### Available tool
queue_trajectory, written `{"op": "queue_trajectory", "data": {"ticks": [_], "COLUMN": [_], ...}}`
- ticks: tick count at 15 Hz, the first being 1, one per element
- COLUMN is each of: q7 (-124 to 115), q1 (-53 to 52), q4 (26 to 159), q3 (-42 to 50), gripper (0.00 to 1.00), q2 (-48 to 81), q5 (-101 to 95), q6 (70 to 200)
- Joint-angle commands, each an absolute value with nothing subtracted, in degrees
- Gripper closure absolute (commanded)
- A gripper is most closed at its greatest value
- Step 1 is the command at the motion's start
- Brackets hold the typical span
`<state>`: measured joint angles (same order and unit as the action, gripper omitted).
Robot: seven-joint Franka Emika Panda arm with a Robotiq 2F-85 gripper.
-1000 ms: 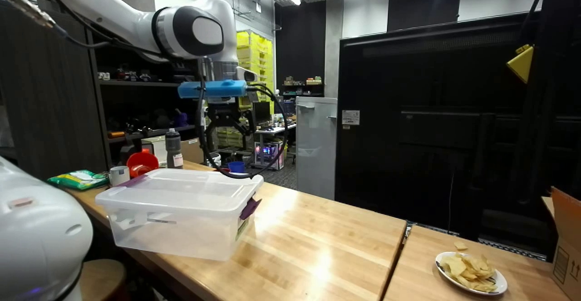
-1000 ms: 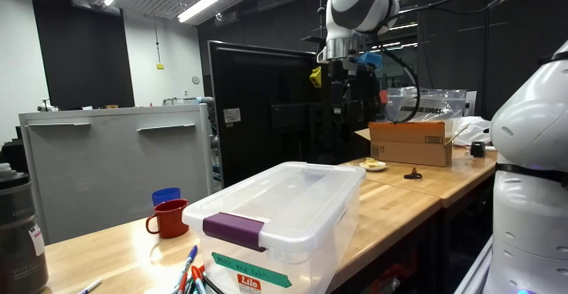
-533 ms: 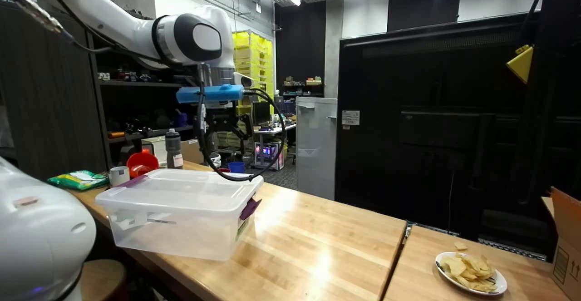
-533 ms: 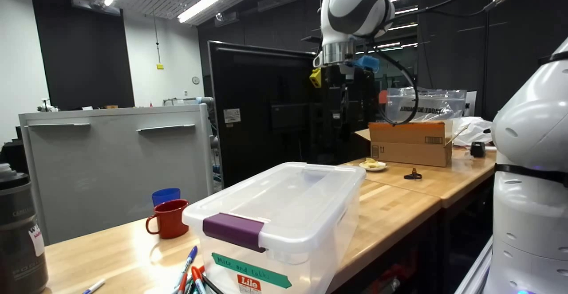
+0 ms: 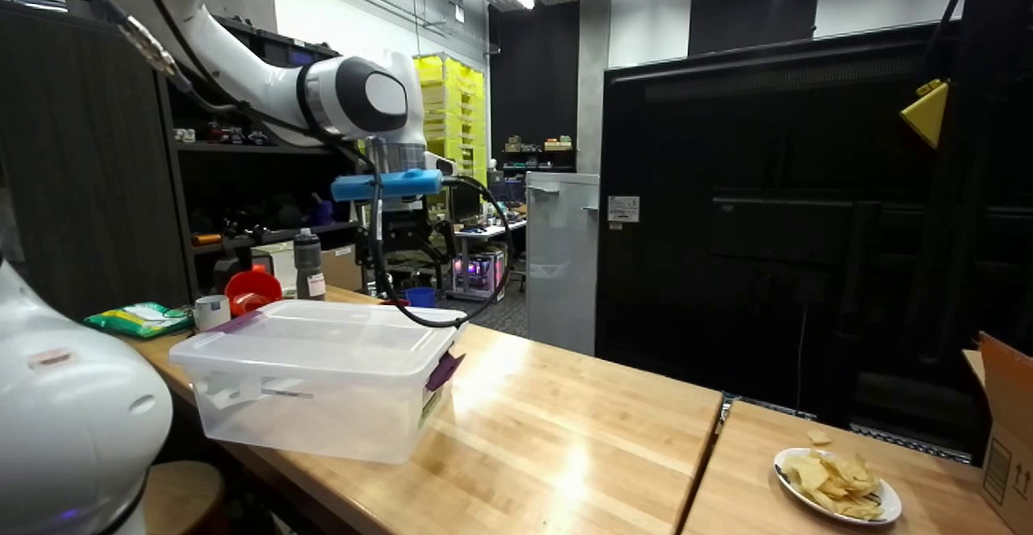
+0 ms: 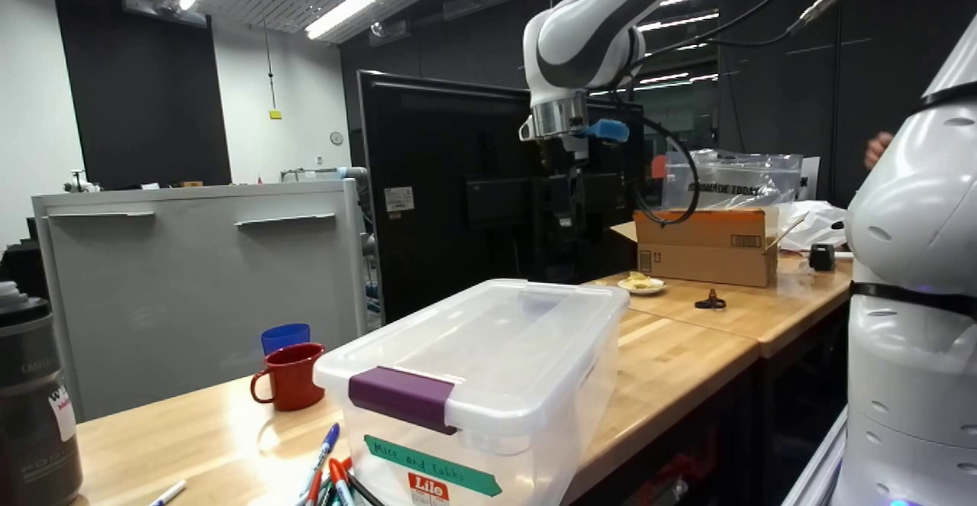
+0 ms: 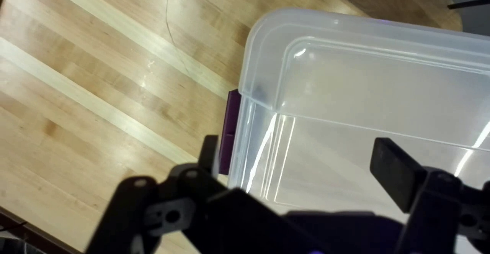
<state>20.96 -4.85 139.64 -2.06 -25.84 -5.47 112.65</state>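
Wrist view: fingers (image 7: 396, 173) spread wide, nothing held; lidded bin (image 7: 367, 93) below, apart from them.
Purple latch (image 7: 231, 127) shows just past one fingertip; bin's long axis runs roughly along finger spread; wooden table (image 7: 115, 93) lies farther below.

The storage bin (image 5: 307, 418) is translucent plastic, its lid (image 7: 375, 93) smooth and glossy with bright reflected streaks. At the bin's nine o'clock in the wrist view, the latch (image 7: 230, 131) looks like smooth plastic. The end effector (image 7: 301, 164) looks mostly matt. The desk (image 5: 581, 430) is wood, polished enough to glare. In an exterior view, the box (image 6: 710, 260) at the bin's two o'clock is matt cardboard; the mug (image 6: 301, 380) at nine o'clock is glossy.
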Motion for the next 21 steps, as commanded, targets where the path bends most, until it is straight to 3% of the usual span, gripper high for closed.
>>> {"op": "queue_trajectory", "data": {"ticks": [1, 7, 8, 18, 21], "q7": [17.3, 10.2, 9.2, 6.1, 10.3], "q1": [-5.9, -7.0, -7.3, -9.2, -9.6], "q4": [138.1, 139.0, 139.0, 138.3, 136.4], "q3": [-4.9, -10.5, -11.2, -12.0, -10.0], "gripper": [0.0, 0.0, 0.19, 0.95, 1.0], "q2": [-23.8, -21.1, -20.6, -18.0, -16.3], "q5": [-10.1, -20.6, -22.1, -23.0, -15.8], "q6": [112.6, 112.8, 112.7, 112.0, 109.2]}}
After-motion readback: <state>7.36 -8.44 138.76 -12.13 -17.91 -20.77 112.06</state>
